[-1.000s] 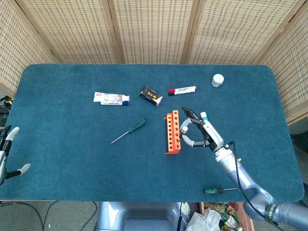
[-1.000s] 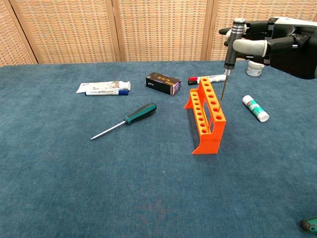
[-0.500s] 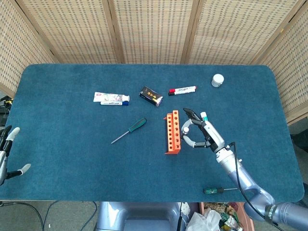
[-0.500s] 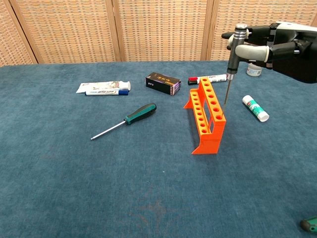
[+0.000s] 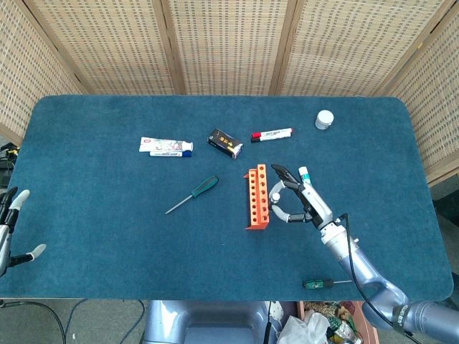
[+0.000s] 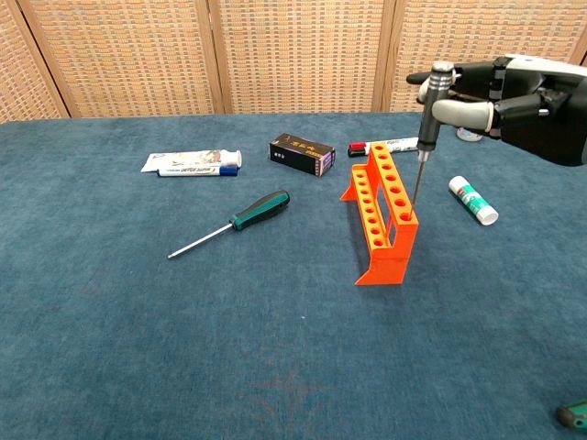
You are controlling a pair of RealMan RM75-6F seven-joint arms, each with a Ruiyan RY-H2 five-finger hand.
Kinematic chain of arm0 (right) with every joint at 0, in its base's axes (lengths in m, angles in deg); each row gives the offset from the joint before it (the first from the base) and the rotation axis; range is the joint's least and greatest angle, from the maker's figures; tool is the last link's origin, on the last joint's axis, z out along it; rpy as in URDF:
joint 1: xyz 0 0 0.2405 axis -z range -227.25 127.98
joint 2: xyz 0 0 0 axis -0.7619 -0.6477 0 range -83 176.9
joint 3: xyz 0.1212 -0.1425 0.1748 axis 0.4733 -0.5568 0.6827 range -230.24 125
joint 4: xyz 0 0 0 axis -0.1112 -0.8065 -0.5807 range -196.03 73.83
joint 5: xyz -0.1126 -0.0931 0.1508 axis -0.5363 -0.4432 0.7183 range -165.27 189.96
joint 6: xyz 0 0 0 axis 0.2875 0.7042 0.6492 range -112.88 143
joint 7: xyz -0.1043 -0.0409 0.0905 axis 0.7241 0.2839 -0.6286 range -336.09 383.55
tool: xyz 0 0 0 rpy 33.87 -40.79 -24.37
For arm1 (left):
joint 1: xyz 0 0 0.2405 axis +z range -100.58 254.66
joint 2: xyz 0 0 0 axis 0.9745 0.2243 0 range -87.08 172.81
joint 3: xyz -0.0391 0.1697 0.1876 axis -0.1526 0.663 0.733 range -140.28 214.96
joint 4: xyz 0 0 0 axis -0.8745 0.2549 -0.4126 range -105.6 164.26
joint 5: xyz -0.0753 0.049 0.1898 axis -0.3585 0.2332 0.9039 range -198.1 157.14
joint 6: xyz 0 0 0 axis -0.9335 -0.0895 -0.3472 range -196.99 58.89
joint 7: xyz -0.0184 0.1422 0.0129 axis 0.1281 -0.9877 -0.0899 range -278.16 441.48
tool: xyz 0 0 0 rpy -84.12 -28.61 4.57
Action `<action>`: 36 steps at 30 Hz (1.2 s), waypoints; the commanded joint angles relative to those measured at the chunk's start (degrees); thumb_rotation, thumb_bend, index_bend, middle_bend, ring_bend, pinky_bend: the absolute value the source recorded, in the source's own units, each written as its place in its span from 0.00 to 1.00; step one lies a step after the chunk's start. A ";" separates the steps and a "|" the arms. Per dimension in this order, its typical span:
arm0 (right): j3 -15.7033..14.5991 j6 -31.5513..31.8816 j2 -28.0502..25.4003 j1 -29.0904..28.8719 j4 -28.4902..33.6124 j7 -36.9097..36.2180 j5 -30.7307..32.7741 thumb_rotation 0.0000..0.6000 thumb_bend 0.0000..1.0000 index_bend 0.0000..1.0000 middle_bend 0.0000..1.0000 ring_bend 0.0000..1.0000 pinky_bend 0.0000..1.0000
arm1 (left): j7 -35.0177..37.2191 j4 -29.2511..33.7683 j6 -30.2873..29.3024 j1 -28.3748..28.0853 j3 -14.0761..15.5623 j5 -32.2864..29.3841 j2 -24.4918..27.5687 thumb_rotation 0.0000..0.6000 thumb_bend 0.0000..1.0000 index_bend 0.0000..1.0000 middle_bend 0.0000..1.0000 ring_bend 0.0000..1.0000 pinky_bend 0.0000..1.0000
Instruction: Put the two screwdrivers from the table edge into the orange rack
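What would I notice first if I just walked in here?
The bright orange rack in the middle of the blue table. Right above it, the right hand holds a thin grey screwdriver upright, tip at the rack's near end. A green screwdriver lies to its left.

Print on the toothpaste tube (image 6: 191, 163), dark box (image 6: 301, 153) and marker (image 6: 385, 145), none of it legible

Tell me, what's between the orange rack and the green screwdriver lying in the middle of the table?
Nothing: only bare blue cloth lies between the orange rack and the green screwdriver, clear in both views.
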 commanded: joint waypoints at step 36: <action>-4.82 2.05 8.25 -0.53 -12.17 1.22 -3.35 1.00 0.44 0.61 0.04 0.00 0.00 | -0.07 -0.02 0.50 -0.29 0.26 -0.24 -0.11 1.00 0.00 0.00 0.00 0.00 0.00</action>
